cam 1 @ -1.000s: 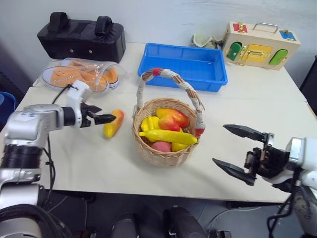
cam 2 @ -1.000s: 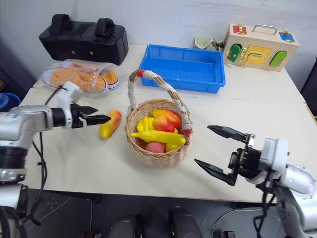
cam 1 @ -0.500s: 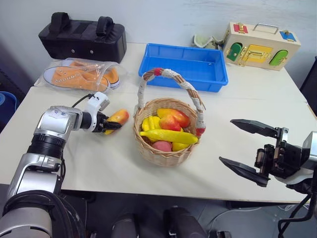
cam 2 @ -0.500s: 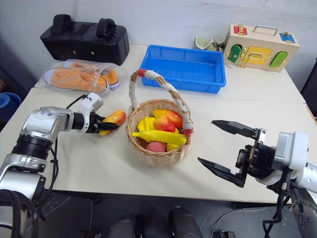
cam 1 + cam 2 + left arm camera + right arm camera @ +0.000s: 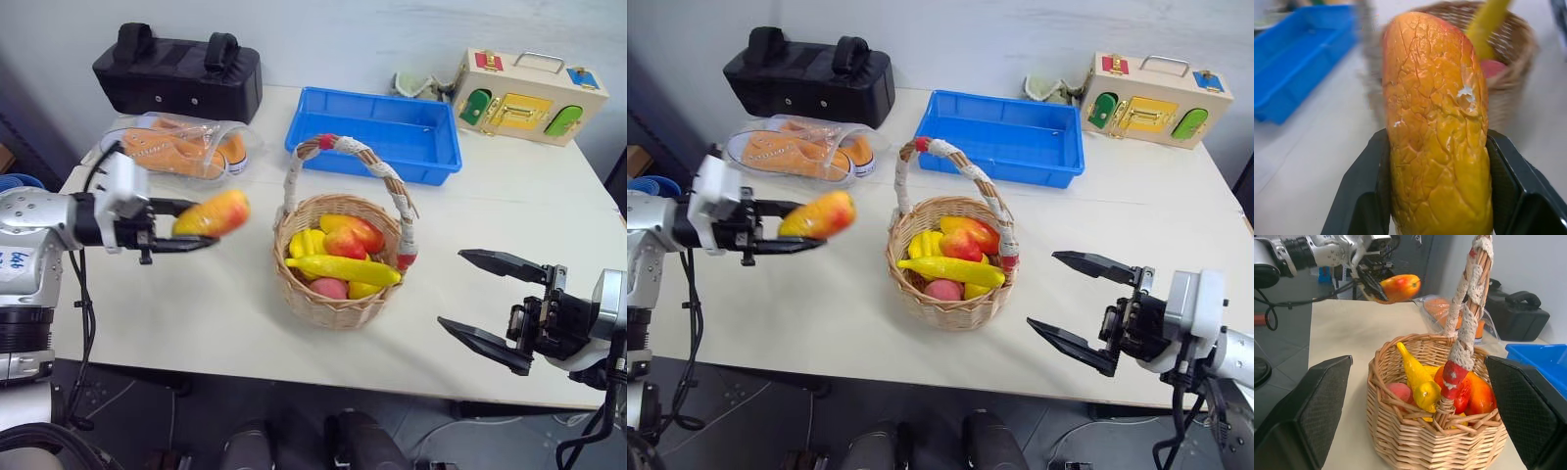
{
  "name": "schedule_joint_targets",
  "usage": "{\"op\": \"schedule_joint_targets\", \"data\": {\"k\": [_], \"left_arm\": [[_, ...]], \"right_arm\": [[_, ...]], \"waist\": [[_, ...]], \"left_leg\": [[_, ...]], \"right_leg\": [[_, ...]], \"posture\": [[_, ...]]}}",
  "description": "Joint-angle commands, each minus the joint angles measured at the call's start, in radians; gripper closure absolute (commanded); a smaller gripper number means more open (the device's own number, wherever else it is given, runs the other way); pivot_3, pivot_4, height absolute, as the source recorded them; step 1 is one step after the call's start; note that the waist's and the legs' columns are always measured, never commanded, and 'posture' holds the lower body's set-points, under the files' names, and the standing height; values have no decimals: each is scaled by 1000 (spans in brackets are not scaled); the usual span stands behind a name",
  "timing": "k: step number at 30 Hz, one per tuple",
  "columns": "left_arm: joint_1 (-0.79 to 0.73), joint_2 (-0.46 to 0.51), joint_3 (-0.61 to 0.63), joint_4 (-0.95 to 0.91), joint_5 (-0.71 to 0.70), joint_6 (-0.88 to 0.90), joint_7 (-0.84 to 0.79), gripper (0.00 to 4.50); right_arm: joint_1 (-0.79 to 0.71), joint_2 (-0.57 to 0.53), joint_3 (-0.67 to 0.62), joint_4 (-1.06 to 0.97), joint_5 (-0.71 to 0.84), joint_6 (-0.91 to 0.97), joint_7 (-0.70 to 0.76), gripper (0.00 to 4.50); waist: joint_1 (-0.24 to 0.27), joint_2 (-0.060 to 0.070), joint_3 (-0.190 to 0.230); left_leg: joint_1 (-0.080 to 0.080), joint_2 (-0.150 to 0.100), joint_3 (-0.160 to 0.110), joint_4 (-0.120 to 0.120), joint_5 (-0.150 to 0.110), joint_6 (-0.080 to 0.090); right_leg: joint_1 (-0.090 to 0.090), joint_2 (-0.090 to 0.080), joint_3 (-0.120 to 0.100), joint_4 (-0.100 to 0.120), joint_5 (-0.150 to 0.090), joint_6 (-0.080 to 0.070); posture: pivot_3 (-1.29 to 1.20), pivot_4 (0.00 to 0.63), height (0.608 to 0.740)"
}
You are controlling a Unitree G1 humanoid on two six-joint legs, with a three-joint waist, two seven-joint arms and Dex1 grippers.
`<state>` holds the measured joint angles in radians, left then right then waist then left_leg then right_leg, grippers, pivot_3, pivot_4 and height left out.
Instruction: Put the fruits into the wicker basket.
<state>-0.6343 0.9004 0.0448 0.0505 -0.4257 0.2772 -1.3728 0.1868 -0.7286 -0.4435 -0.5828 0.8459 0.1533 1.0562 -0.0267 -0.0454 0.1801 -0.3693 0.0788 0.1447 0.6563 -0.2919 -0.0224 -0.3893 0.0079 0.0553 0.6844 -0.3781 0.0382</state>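
Left gripper [image 5: 186, 231] jaws clamped on the mango [image 5: 211, 212], one black finger each side of its lower half, the fruit sticking out past the tips and held clear above the table [image 5: 196, 323]. Wicker basket [image 5: 338, 294] sits just beyond the mango's free end, already holding a banana [image 5: 338, 268] and other fruits; its tall handle [image 5: 348, 157] arches across the side facing the jaws. To do this well: probably carry the mango over the rim, pass in front of or behind the handle rather than into it, get it low over the pile, then let go so it doesn't bounce out. Right gripper [image 5: 490, 308] jaws spread wide, empty, on the basket's far side, apart from it.
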Motion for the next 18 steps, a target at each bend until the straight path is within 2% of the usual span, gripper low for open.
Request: {"op": "schedule_joint_targets", "data": {"k": [1,5,9,14,18], "left_arm": [[-115,-103,-94,-154,-7,205,157,2511],[-206,-224,-161,-241,-3,400,315,2511],[-256,-234,-260,-232,109,426,378,2511],[-284,-278,-300,-213,147,461,428,2511],[-283,-267,-272,-248,110,489,398,1256]], "right_arm": [[-8,15,-12,-10,-4,-22,-2,0],[1,40,-12,-26,-16,-32,-18,0],[23,66,-1,-45,-32,-45,-27,0],[1,84,22,-45,-52,-55,-43,0],[3,87,32,-45,-58,-64,-51,0]], "waist": [[2,0,0],[-4,0,0],[-22,0,0],[-27,1,1],[-26,1,1]], "left_leg": [[0,0,-1,0,0,0],[-2,0,-1,1,-1,1],[0,0,0,-3,1,-2],[2,0,0,-3,3,-4],[1,0,0,-3,3,-4]], "right_leg": [[0,0,0,0,0,0],[0,1,0,-1,1,1],[-3,2,3,0,1,1],[-3,3,3,4,0,1],[-3,3,4,4,0,1]], "posture": [[0,150,740],[0,150,740],[0,150,740],[0,150,740],[0,150,740]]}}
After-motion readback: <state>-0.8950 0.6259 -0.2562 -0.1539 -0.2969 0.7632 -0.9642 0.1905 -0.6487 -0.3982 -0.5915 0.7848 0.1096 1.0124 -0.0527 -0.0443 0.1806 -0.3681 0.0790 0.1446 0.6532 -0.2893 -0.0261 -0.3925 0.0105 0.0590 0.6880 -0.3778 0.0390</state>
